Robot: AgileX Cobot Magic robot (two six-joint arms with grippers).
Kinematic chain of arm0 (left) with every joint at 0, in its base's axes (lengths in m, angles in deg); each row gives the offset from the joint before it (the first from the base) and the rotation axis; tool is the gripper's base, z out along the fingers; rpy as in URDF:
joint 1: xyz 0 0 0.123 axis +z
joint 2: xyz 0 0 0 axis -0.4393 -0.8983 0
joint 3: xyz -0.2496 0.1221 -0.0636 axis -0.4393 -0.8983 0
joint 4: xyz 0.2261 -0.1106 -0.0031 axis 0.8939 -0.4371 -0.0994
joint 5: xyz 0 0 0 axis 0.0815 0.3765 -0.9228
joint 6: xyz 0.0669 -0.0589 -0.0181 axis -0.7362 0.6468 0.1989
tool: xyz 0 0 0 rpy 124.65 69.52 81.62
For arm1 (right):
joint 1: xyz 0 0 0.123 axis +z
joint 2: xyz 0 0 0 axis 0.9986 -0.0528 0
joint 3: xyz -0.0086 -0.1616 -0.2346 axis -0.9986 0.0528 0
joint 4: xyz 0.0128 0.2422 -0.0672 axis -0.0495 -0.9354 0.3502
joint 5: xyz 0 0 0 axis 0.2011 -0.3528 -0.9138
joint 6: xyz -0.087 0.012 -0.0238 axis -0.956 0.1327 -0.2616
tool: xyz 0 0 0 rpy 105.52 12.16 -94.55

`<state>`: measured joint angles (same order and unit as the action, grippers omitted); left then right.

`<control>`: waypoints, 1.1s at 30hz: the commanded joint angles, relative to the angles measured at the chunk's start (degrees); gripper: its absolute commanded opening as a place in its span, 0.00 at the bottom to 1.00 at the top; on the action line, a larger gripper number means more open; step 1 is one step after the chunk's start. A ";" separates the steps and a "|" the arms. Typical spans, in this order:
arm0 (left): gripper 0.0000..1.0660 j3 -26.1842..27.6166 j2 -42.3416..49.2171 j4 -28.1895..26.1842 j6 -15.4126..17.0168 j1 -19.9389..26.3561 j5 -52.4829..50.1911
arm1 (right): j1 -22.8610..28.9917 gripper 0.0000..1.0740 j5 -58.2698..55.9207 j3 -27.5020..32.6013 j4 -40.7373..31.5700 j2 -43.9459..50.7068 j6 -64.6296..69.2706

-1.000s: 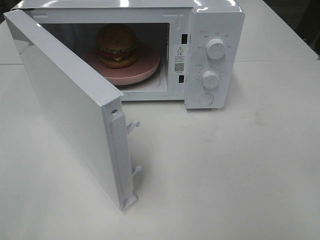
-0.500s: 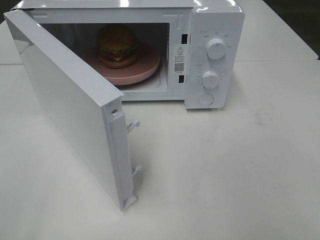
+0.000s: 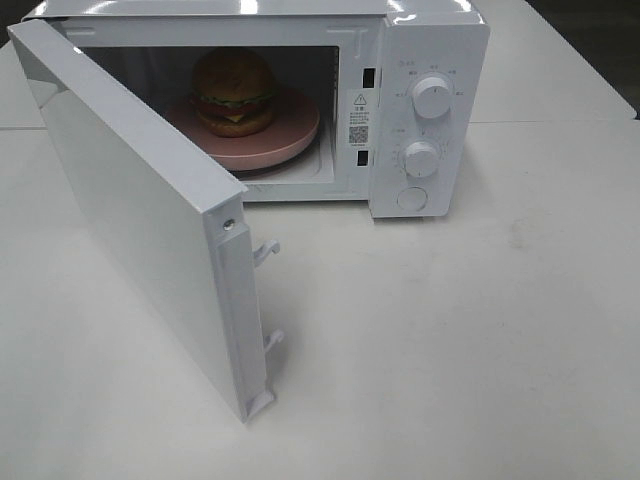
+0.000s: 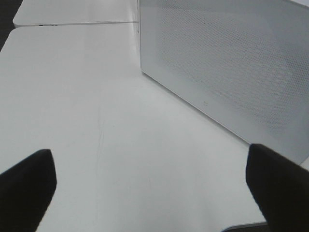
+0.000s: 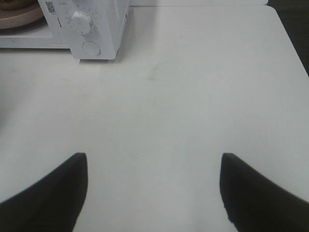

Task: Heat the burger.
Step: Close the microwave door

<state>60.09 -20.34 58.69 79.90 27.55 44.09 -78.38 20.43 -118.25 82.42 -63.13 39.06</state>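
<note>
Your burger (image 3: 234, 92) sits on the pink plate (image 3: 292, 136) inside the open microwave (image 3: 455, 60). Your left gripper (image 4: 149, 151) and right gripper (image 5: 153, 156) are spread, empty.

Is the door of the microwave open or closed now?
Open. The door stands far out, and the burger on its pink plate shows inside the microwave.

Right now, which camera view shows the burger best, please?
Exterior high: the burger sits whole on the pink plate in the open microwave. Right wrist shows a sliver at most; left wrist shows none.
</note>
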 commanded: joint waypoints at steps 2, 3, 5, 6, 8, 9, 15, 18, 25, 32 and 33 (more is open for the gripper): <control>0.94 -0.23 0.57 -0.57 0.00 -0.23 -0.80 | -0.29 0.68 0.46 0.17 -0.23 1.78 -0.40; 0.94 -0.23 0.57 -0.57 0.00 -0.23 -0.80 | -0.29 0.68 0.46 0.17 -0.34 1.78 -0.52; 0.94 -0.23 0.57 -0.57 0.00 -0.23 -0.80 | -0.29 0.68 0.46 0.17 -0.34 1.78 -0.52; 0.94 -0.23 0.57 -0.57 0.00 -0.23 -0.80 | -0.29 0.68 0.46 0.17 -0.34 1.78 -0.52; 0.94 -0.23 0.57 -0.57 0.00 -0.23 -0.80 | -0.29 0.68 0.46 0.17 -0.34 1.78 -0.52; 0.94 -0.23 0.57 -0.57 0.00 -0.23 -0.80 | -0.29 0.68 0.46 0.17 -0.34 1.78 -0.52; 0.94 -0.23 0.57 -0.57 0.00 -0.23 -0.80 | -0.29 0.68 0.46 0.17 -0.34 1.78 -0.52; 0.94 -0.23 0.57 -0.57 0.00 -0.23 -0.80 | -0.29 0.68 0.46 0.17 -0.34 1.78 -0.52; 0.94 -0.23 0.57 -0.57 0.00 -0.23 -0.80 | -0.29 0.68 0.46 0.17 -0.34 1.78 -0.52; 0.94 -0.23 0.57 -0.57 0.00 -0.23 -0.80 | -0.29 0.68 0.46 0.17 -0.34 1.78 -0.52; 0.94 -0.23 0.57 -0.57 0.00 -0.23 -0.80 | -0.29 0.68 0.46 0.17 -0.34 1.78 -0.52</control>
<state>60.09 -20.34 58.69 79.90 27.55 44.09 -78.38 20.43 -118.25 82.08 -62.84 39.00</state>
